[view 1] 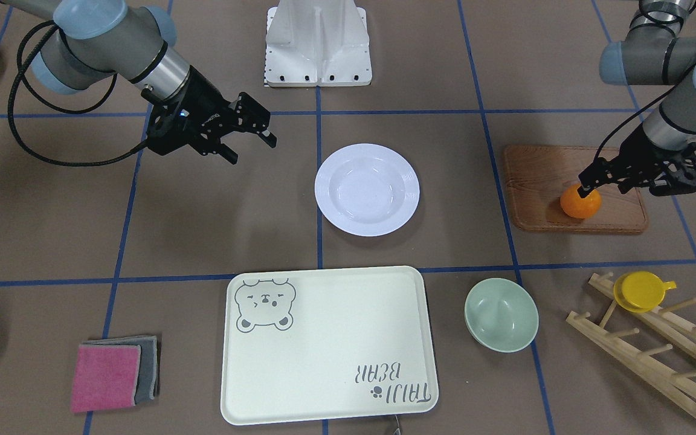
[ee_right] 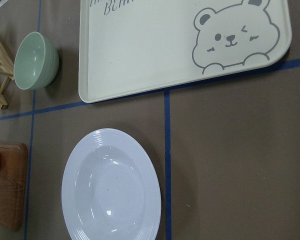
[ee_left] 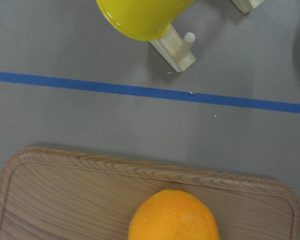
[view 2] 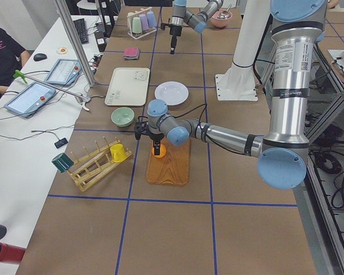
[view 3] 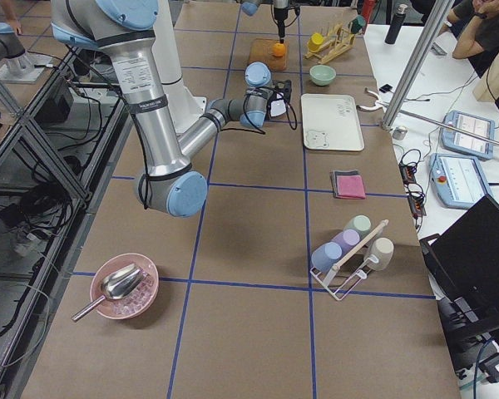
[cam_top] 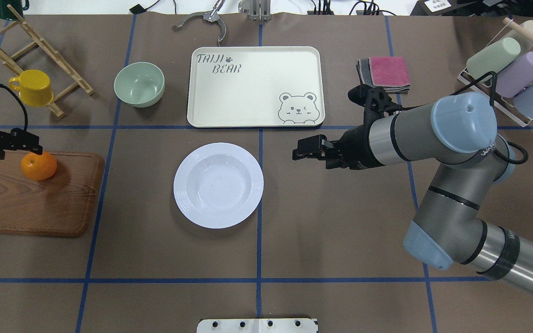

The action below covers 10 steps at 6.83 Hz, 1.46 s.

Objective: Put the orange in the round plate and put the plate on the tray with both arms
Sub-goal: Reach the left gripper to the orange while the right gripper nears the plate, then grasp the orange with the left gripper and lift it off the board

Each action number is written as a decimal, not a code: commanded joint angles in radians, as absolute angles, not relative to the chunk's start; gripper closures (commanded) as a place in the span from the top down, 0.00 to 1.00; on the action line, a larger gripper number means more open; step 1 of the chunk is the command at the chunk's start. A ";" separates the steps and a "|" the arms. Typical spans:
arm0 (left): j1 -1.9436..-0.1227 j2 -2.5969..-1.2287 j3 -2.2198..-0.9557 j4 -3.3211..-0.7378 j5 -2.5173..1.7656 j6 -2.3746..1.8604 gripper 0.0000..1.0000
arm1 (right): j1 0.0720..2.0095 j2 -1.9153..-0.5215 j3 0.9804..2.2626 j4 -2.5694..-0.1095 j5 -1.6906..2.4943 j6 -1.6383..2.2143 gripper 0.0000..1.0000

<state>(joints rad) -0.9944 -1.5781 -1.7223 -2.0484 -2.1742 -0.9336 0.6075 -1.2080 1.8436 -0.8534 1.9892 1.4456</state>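
The orange point(view 1: 580, 204) point(cam_top: 39, 166) rests on a brown wooden board point(view 1: 541, 193); the left wrist view has it at the bottom edge point(ee_left: 173, 217). My left gripper point(view 1: 592, 181) point(cam_top: 33, 149) hangs just over the top of the orange, fingers pointing down and apart, holding nothing. The round white plate point(view 1: 367, 189) point(cam_top: 219, 185) lies empty at mid-table. Beyond it, on the operators' side, sits the cream bear tray point(view 1: 324, 344) point(cam_top: 248, 88), also empty. My right gripper point(view 1: 250, 148) point(cam_top: 301, 151) hovers open beside the plate, clear of its rim.
A pale-green bowl point(view 1: 501, 314) stands beside the tray. A yellow cup point(view 1: 641, 291) hangs on a wooden peg rack point(view 1: 656, 356) near the board. A pink and grey cloth point(view 1: 106, 377) lies on the tray's other side. The white robot base point(view 1: 318, 42) is behind the plate.
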 commanded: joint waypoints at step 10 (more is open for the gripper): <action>-0.917 -1.677 -1.655 -2.033 -2.144 -0.986 0.76 | 0.538 -1.158 1.813 -0.799 1.896 1.501 0.95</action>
